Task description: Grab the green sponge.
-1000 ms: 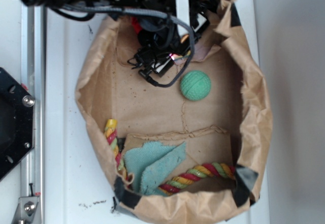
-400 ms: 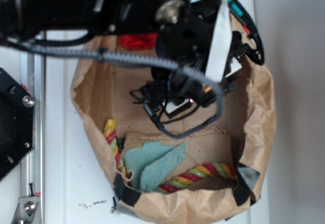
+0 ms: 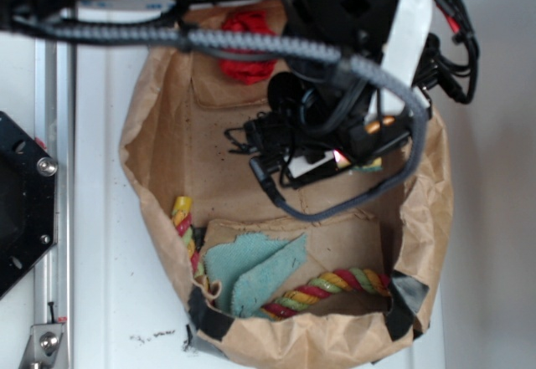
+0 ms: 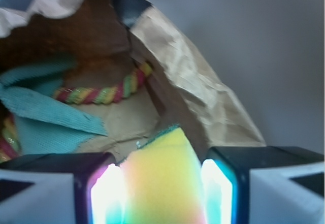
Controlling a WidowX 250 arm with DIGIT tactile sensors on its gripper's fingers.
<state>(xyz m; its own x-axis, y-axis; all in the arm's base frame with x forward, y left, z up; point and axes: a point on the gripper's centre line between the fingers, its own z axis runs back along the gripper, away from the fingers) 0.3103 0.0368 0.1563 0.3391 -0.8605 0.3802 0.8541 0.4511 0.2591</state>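
Observation:
The green sponge is in view: my arm covers most of it in the exterior view, and the wrist view shows it between my fingers. My gripper [image 3: 356, 147] hangs over the right middle of the brown paper bag [image 3: 155, 135]. In the wrist view my gripper [image 4: 162, 165] has this yellow wedge sponge [image 4: 162, 178] with a dark green edge filling the gap between both lit pads. A sliver of that yellow sponge [image 3: 368, 166] peeks out beside the fingers in the exterior view.
A teal ragged cloth [image 3: 251, 269] [image 4: 35, 117] and a red-yellow-green rope [image 3: 327, 285] [image 4: 101, 94] lie at the bag's near end. A red item [image 3: 247, 47] sits at the far end. The bag's crumpled wall [image 4: 193, 82] rises close on the right. A black plate [image 3: 21, 202] lies left.
My arm moved from the bag's far end toward its right middle, covering the round green ball that showed a second ago. The red item at the far end came into view.

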